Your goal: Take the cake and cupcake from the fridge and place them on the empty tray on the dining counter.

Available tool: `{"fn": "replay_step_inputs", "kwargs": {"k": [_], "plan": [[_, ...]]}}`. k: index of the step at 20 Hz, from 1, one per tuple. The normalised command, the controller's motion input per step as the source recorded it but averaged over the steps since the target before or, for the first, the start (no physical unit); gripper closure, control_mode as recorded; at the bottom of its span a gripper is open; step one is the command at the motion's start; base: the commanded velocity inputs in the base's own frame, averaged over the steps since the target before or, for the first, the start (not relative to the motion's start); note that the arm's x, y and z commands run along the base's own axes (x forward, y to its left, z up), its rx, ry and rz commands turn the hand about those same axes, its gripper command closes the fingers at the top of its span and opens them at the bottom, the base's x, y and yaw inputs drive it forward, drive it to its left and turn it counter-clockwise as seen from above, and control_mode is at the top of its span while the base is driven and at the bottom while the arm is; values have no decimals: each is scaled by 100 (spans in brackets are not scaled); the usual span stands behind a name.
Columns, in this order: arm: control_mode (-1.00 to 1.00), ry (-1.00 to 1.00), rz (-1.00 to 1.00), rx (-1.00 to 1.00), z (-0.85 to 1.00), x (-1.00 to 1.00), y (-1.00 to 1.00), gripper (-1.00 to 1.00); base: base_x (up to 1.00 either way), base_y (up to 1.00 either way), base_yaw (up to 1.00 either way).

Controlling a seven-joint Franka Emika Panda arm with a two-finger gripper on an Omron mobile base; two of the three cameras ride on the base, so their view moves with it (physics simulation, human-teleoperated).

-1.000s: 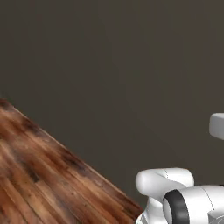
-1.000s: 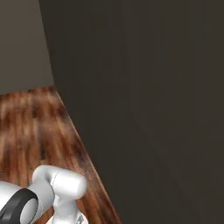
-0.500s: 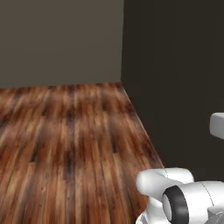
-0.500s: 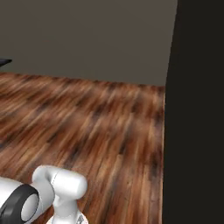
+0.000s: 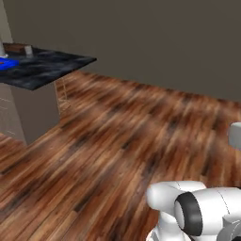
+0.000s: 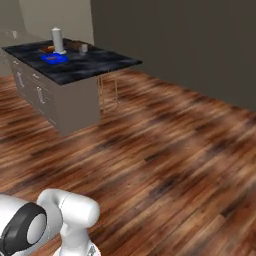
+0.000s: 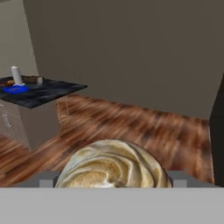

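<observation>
The pincer (image 7: pixel 112 183) holds the cupcake (image 7: pixel 113 166) between its widely spread jaws — the tan swirled top sits right at the fingertips. The whole scene has swung since a second ago, from dark wall to open wood floor (image 5: pixel 117 141) — the dining worktop (image 6: pixel 95 67) now stands well ahead and left of the pincer, a bright blue tray (image 6: pixel 54 58) on it.

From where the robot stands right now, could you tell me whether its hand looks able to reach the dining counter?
Probably not. The dining counter stands well off across a wide stretch of bare wood floor, beyond the arm's likely reach. Nothing blocks the way, so the base would have to drive closer. The hand holds the cupcake.
</observation>
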Motion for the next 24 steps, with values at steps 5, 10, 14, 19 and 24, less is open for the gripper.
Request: {"fn": "replay_step_inputs", "kwargs": {"k": [5, 10, 14, 19, 24], "plan": [[100, 0, 0, 0, 0, 0, 0, 100, 94, -67, 48], [100, 0, 0, 0, 0, 0, 0, 100, 100, -72, 37], [100, 0, 0, 0, 0, 0, 0, 100, 100, -62, 32], [100, 0, 0, 0, 0, 0, 0, 100, 100, -61, 32], [100, 0, 0, 0, 0, 0, 0, 100, 100, -62, 32]]}}
